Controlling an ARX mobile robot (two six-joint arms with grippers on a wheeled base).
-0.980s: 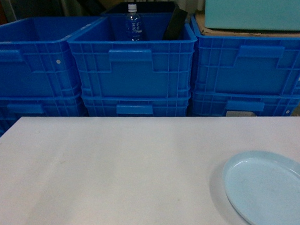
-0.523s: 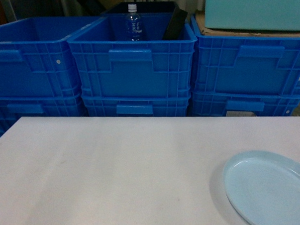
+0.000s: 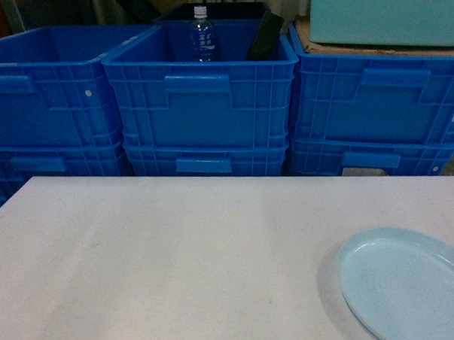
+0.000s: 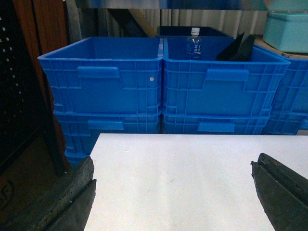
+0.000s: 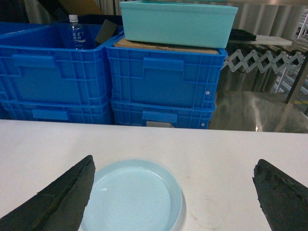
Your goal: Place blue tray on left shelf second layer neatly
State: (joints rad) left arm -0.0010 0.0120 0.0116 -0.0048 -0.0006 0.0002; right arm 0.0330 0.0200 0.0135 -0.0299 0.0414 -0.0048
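Both claws hang wide open and empty. Left claw is above the desk's bare left part; right claw is low over the tray, its left finger over the tray's left rim and its right finger well off to the right.

That tray lies flat on the desk near the front right corner, partly cut by the head view's edge. No steel shelf tier can be made out for certain; only some shiny metal and a folding lattice show to the right, beyond the desk.

The step in hand looks to be the pickup. The dish is shallow and glossy with a low rim, so a pinch on the rim is likely the only hold: centre the right claw on the rim's near or right edge, get one finger under the lip, and close firmly before lifting. Keeping it level should stop it slipping. It is wide, so a grip far off centre may let it droop.

White and matt, the desk has little else on it. Behind its far edge stand stacked blue crates; one holds a bottle, and a teal bin rests on cardboard atop the right stack.
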